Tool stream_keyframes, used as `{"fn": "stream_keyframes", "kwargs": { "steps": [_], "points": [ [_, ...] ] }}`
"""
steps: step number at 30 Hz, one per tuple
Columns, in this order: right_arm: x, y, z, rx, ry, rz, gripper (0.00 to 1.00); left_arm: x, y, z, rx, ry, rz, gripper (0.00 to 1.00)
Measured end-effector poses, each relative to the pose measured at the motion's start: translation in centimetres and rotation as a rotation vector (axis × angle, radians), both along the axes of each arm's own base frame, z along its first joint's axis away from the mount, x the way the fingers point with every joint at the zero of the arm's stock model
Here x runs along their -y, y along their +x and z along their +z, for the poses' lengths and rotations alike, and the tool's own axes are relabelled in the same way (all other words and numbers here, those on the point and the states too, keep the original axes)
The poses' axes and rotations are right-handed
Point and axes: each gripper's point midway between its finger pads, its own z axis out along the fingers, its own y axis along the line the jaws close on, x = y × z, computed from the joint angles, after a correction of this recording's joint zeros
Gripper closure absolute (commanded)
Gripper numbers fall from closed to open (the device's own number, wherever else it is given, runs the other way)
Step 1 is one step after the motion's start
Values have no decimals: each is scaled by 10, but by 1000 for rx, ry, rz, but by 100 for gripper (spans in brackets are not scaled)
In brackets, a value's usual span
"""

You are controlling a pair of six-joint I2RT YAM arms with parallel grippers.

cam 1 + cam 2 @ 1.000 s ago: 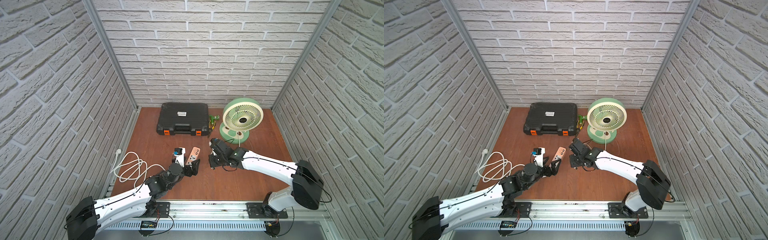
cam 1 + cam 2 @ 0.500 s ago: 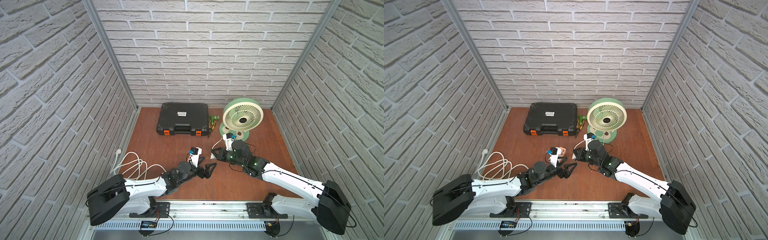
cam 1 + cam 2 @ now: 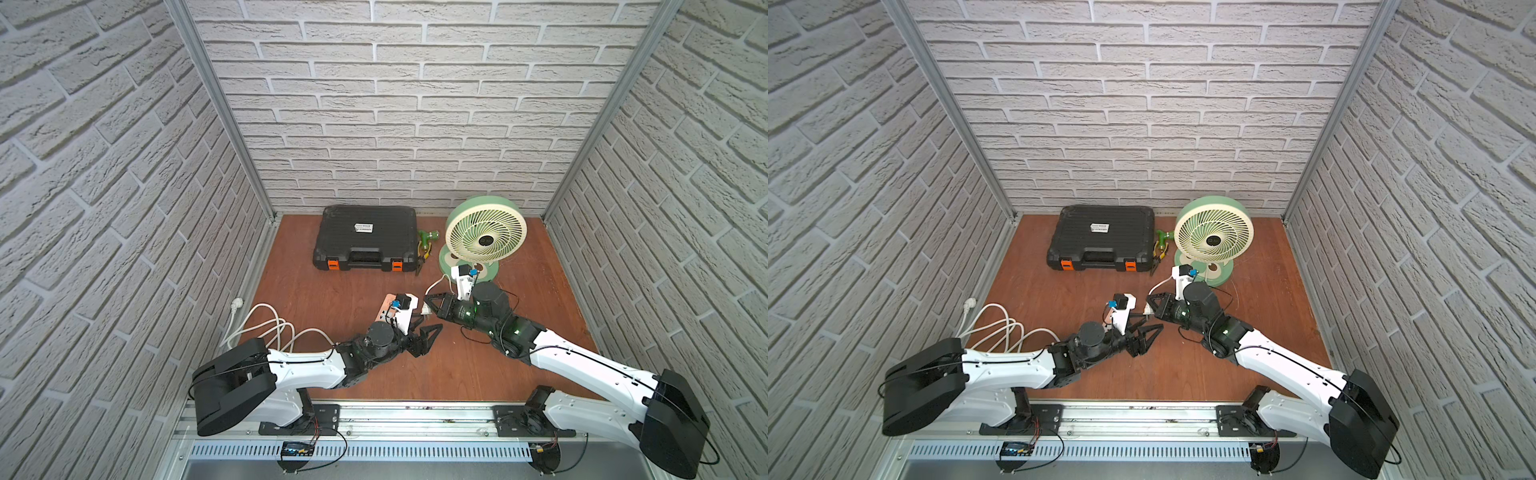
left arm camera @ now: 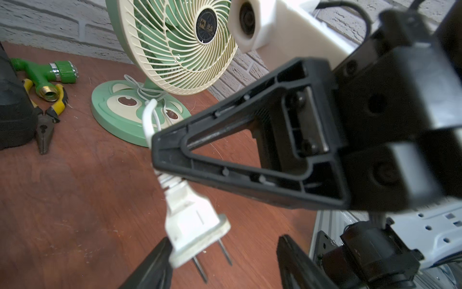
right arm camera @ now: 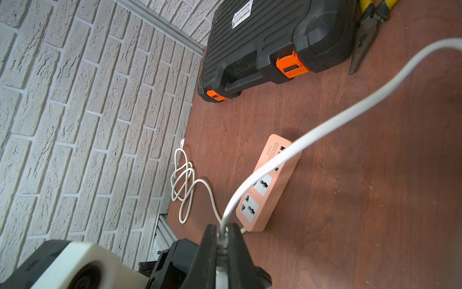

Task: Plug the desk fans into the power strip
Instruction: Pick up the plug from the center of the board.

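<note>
While both arms lie low and stretched in toward mid-table, wrists nearly meeting, right gripper [image 5: 222, 226] is clamped tight on thin white fan cord [image 5: 325, 125] just behind small white two-prong plug [image 4: 192, 222], prongs pointing at left gripper [image 4: 223, 240]. Left gripper jaws apart, plug between them near one finger, not gripped; contact unclear. Salmon-orange rectangular power strip [image 5: 270, 180] flat on table just beyond left gripper, "S204" printed at USB end, smaller print unreadable. Mint-green round desk fan [image 3: 484, 232] upright well beyond right gripper, hub badge unreadable. Black plastic toolcase [image 3: 365, 237] farthest, white label illegible.
</note>
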Motion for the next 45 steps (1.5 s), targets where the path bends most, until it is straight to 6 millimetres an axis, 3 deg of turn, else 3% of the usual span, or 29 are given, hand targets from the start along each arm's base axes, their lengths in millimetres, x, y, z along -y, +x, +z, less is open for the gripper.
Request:
{"fn": "stream_keyframes", "kwargs": {
  "steps": [6, 15, 24, 27, 34, 45],
  "points": [
    [0, -4, -8, 1, 15, 8, 97, -5, 3, 0, 16, 23, 32, 38],
    [6, -11, -18, 32, 64, 5, 97, -8, 6, -1, 24, 32, 61, 54],
    [10, -11, 2, 94, 121, -17, 97, -3, 4, -7, 13, 43, 48, 66],
    [11, -10, 2, 93, 124, -23, 97, 0, 3, -10, 6, 49, 40, 66],
    [13, -12, -2, 90, 122, -25, 97, -1, 3, -10, 8, 52, 47, 54],
    [13, -15, -5, 91, 118, -22, 97, -4, 4, -2, 21, 46, 62, 57]
  ]
}}
